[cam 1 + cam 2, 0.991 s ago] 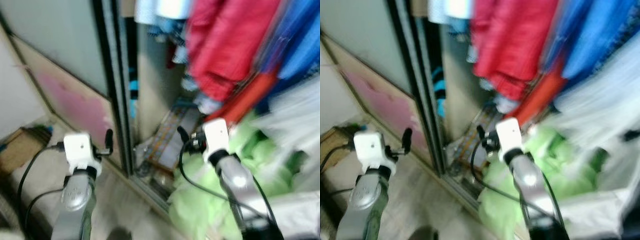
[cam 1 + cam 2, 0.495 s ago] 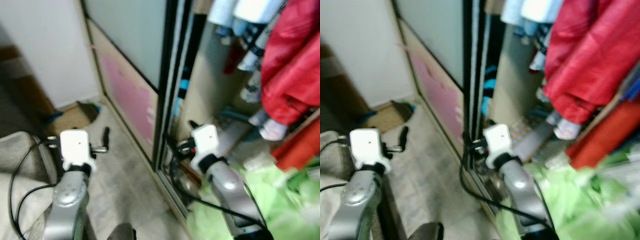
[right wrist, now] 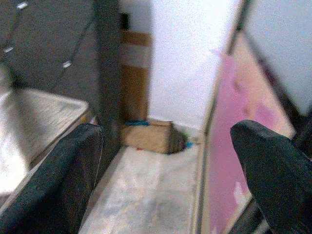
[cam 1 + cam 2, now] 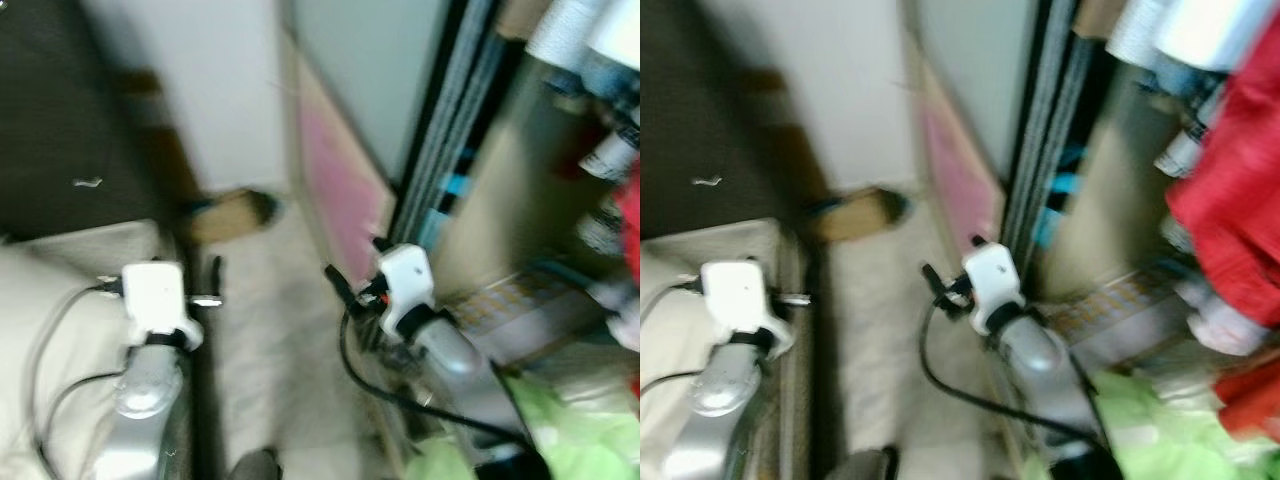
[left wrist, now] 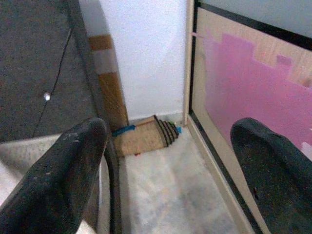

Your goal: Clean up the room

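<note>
Two grippers sit in front of you, both raised at about the same height and both holding nothing. Your left gripper (image 5: 163,146) hovers over the edge of a pale cushioned surface (image 4: 50,330) on your left; its wrist view shows the two black fingers (image 5: 58,180) spread wide with bare floor between them. Your right gripper (image 3: 165,161) hangs just beside the wardrobe's dark sliding-door track (image 4: 445,150), and its fingers (image 3: 278,175) are parted too — nothing between them.

Ahead of you runs a narrow strip of pale floor (image 5: 165,190), with the wardrobe's sliding door (image 5: 253,92) along its right side; that panel is light wood with a large pink patch on it. At the far end of the strip, against the white wall (image 5: 146,53), a brown woven piece with a dark fringed edge (image 5: 146,136) lies on the floor, and a bit of blue (image 5: 122,130) shows just beside it. It is near the foot of a dark panel (image 5: 39,63) on the left and well apart from both grippers.

To your right the wardrobe stands open — a red garment (image 4: 1230,200) hangs inside, a patterned flat item (image 4: 520,300) lies on its floor, and a heap of bright green fabric (image 4: 1160,430) sits low at your right side. The head views are blurred, so finer detail there is hard to tell.
</note>
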